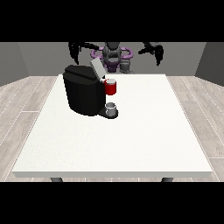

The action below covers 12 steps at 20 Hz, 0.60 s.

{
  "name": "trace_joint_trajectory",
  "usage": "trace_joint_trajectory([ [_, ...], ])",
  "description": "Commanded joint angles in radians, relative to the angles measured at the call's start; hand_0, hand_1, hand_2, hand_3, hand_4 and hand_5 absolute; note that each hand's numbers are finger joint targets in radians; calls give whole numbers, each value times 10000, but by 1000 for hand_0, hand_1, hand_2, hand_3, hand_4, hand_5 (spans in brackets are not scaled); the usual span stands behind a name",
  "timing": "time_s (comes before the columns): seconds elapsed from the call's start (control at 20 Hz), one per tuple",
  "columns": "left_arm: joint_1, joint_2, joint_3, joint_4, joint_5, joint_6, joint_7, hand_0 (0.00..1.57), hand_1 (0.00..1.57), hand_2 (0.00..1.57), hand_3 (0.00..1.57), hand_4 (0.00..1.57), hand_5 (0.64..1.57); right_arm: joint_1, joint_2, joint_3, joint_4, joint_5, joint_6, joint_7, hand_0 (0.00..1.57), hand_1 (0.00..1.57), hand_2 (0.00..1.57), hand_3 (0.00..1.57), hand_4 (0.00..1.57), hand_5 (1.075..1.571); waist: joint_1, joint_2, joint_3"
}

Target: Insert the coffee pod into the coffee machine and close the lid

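Both hands (pixel 75 49) (pixel 154 49) raised, finger state unclear; coffee machine (pixel 83 91) lid (pixel 96 68) open.

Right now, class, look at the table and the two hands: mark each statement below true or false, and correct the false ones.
1. The coffee machine stands on the white table. True.
2. The machine's lid is shut. False: it stands raised.
3. The hand at the view's right rests on the table. False: it hangs in the air beyond the far edge.
4. A red thing at the machine sits above a grey thing. True.
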Motion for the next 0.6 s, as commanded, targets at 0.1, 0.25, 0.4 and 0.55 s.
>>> trace_joint_trajectory([
  [0.1, 620, 153, -167, -1827, 549, -152, 591, 0, 0, 0, 0, 265, 1571, -451, -248, -307, 856, -263, 171, -519, 0, 0, 0, 0, 56, 1571, 250, 717, 1],
  [0.25, 859, 315, -295, -2430, 670, -168, 717, 0, 0, 0, 0, 371, 1571, -913, -56, 94, 989, -25, 28, -355, 0, 0, 0, 0, 0, 1571, -24, 984, -1],
  [0.4, 1000, -48, -628, -2662, 464, 374, 584, 0, 0, 0, 0, 338, 1571, -1681, 88, 366, 1077, 89, -72, -126, 0, 0, 0, 0, 0, 1571, -101, 1316, -3],
  [0.55, 1437, 330, -548, -3293, 750, 103, 610, 0, 0, 0, 0, 377, 1571, -1505, 193, 481, 1410, 103, 122, -630, 0, 0, 0, 0, 0, 1571, -157, 1471, -2],
])
